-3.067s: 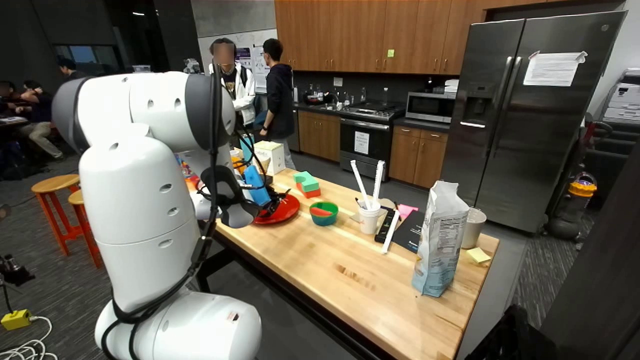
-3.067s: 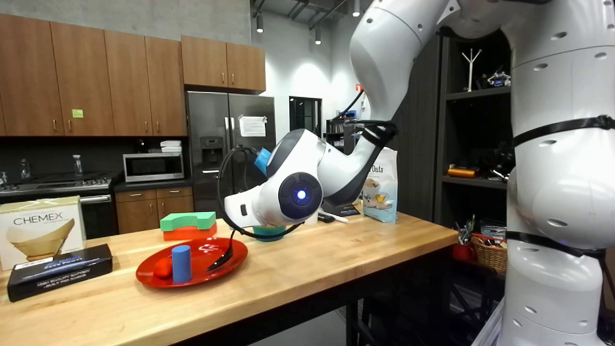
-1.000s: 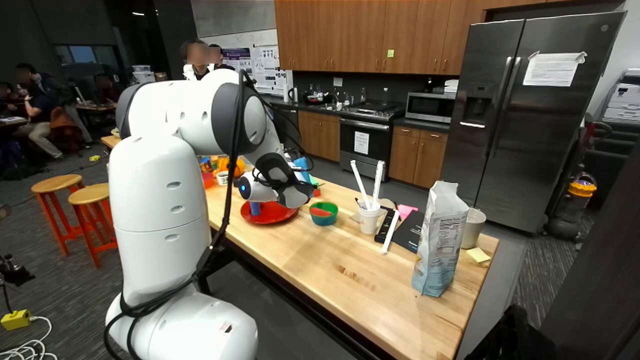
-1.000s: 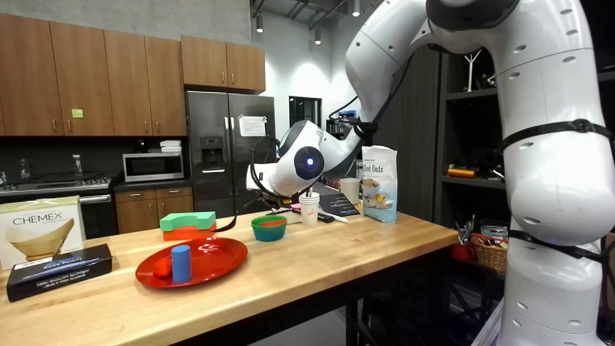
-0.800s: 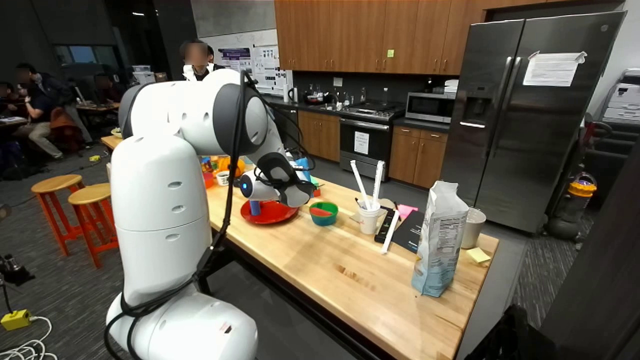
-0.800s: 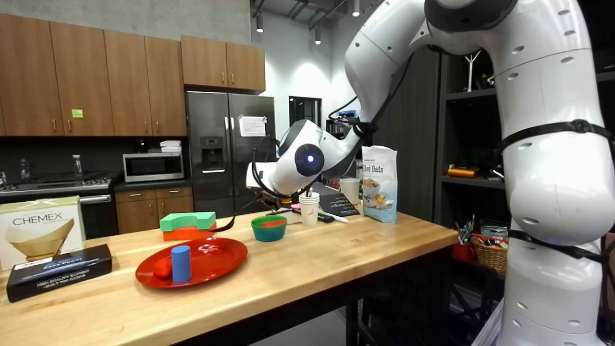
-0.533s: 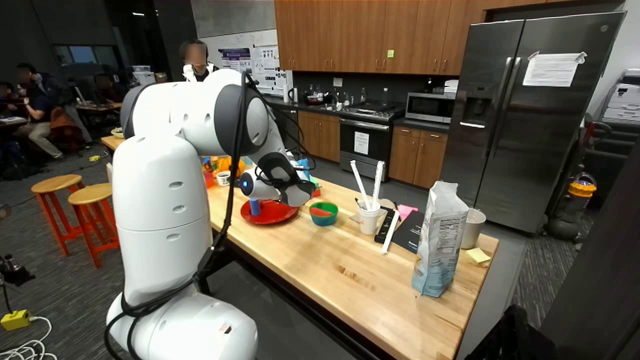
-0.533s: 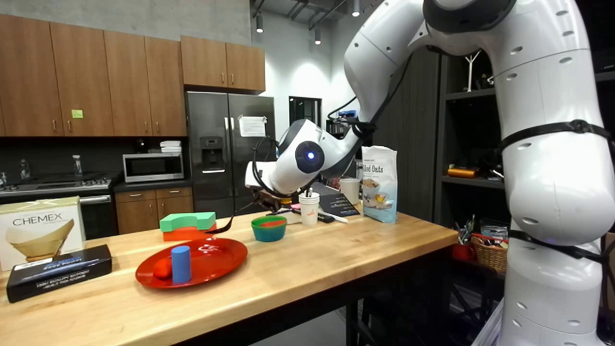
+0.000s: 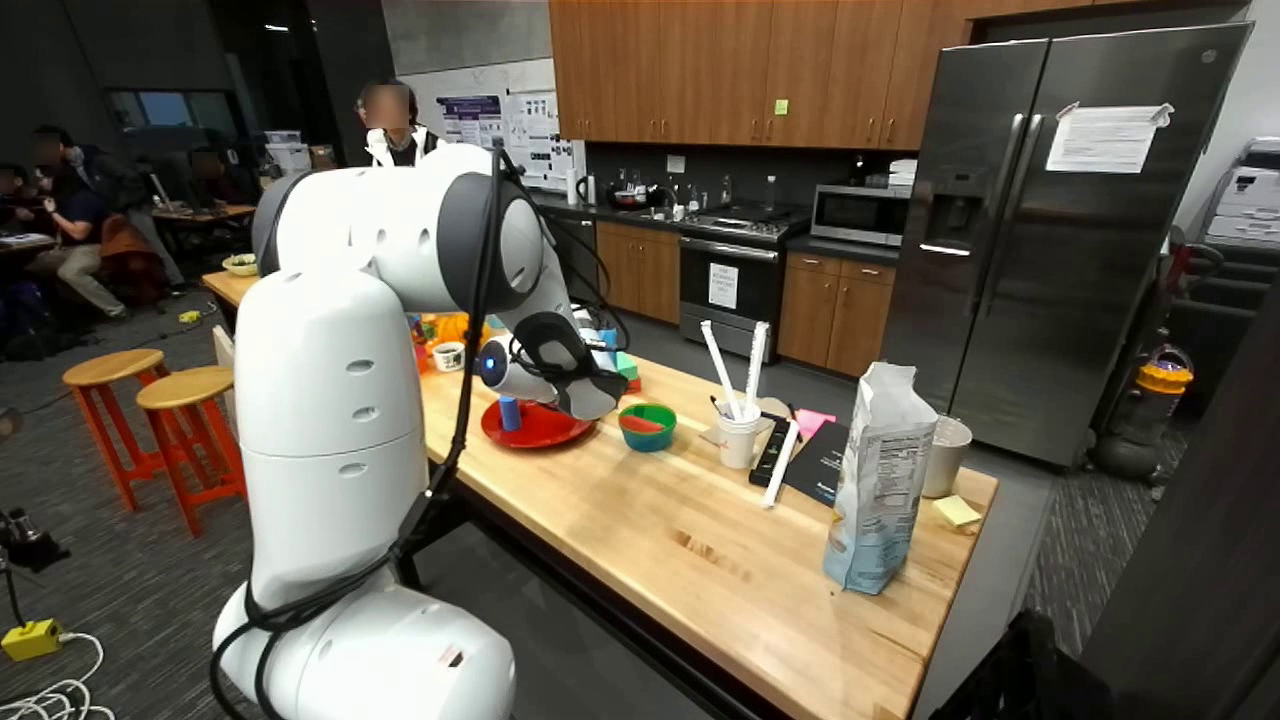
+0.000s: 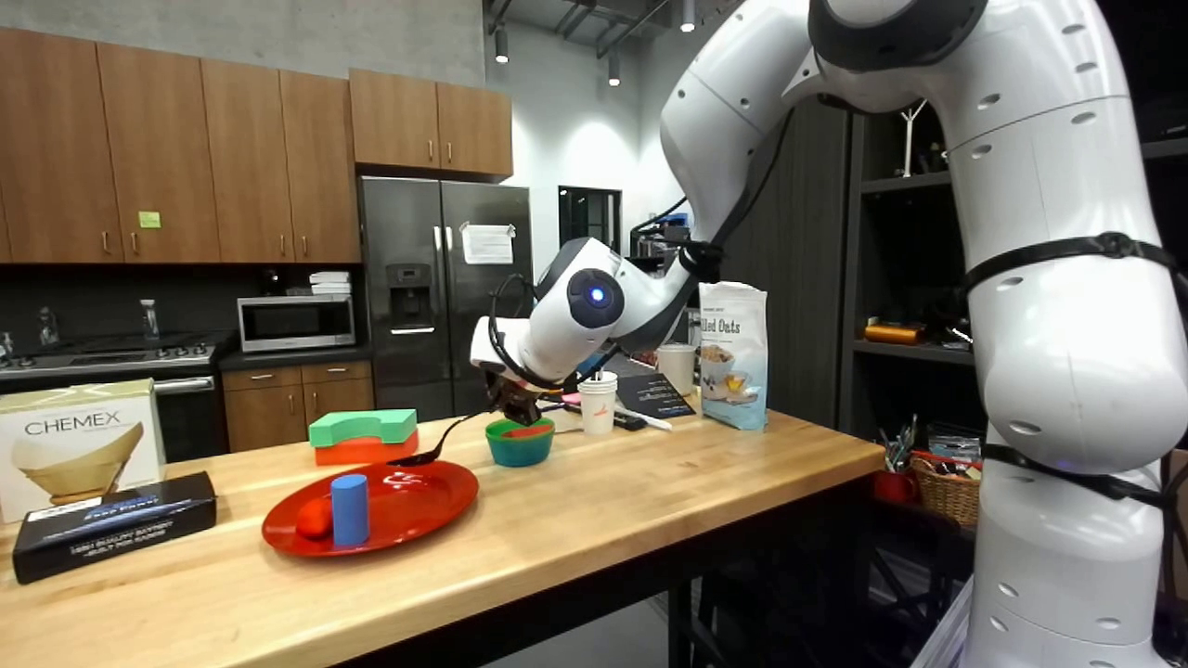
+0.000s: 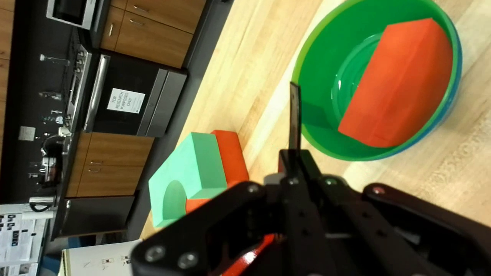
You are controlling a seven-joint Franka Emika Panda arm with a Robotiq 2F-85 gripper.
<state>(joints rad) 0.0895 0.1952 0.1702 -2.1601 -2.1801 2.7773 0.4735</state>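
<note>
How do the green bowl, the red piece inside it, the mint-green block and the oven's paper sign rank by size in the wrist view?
Largest to smallest:
1. green bowl
2. red piece
3. mint-green block
4. paper sign, far back, so its real size is unsure

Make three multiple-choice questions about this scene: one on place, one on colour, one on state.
1. Where does the blue cylinder stand?
A) In the bowl
B) On the red plate
C) On the box

2. What colour is the arched block?
A) Yellow
B) Purple
C) Green

3. How is the gripper?
A) Shut on a dark utensil
B) Open
C) Shut, empty

1 B: an exterior view shows it there.
2 C: the wrist view shows green faces.
3 A: the wrist view shows jaws clamping it.
</note>
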